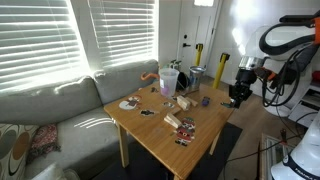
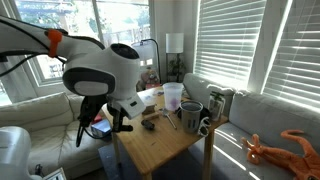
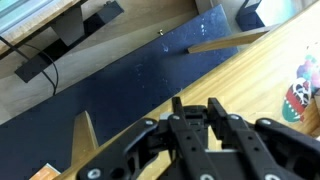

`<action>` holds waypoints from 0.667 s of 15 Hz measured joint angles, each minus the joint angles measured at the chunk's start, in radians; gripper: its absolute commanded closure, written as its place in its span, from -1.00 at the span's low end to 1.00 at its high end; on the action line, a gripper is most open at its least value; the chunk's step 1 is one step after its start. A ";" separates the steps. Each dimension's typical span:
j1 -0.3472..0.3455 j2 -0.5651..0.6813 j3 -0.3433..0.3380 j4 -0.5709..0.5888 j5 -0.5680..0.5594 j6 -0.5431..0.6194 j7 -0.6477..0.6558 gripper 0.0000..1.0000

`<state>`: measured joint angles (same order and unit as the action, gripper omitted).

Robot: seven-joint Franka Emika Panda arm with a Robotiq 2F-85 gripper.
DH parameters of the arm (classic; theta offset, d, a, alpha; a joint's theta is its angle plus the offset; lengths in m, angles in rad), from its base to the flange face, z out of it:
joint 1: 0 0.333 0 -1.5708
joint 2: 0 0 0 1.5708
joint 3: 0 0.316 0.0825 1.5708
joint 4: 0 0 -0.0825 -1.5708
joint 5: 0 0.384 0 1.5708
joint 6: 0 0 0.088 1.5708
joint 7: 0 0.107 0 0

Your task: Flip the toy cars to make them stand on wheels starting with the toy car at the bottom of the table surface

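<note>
Exterior views, left to right.

- Grey sofa at far left, not involved.
- Bench centre: square light-wood top, cluttered. Cups stand at its far side; reddish-and-white striped items lie nearer the front.
- Toy cars: tiny dark specks among the clutter, one toward the sofa side and a bluish one toward the arm side. They are too small to tell whether they lie on wheels, side or roof, or which sits lowest on the top.
- Claw at right: hangs over the bench's edge, a little above the top, well apart from either car.

Wrist view: claw with fingers partly closed, most likely on an item. Below it lies a dark rug, with the bench's edge running aslant and its top at the lower right, under the fingers.

Judgement: this is past the approach stage, with an item most likely held. The next move calls for keeping the fingers closed on it. The descent must be careful, since the cars are small and the striped items sit close by.
</note>
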<state>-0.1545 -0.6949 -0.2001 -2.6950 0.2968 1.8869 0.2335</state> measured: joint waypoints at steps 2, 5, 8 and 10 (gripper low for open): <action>-0.010 0.005 -0.001 0.000 0.000 0.000 -0.004 0.40; -0.012 0.008 0.002 0.000 0.000 0.000 -0.004 0.85; -0.013 0.013 -0.006 0.000 0.030 -0.006 -0.008 0.85; -0.014 0.016 -0.034 0.003 0.081 -0.029 -0.033 0.85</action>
<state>-0.1680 -0.6786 -0.2342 -2.6925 0.3775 1.8577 0.2008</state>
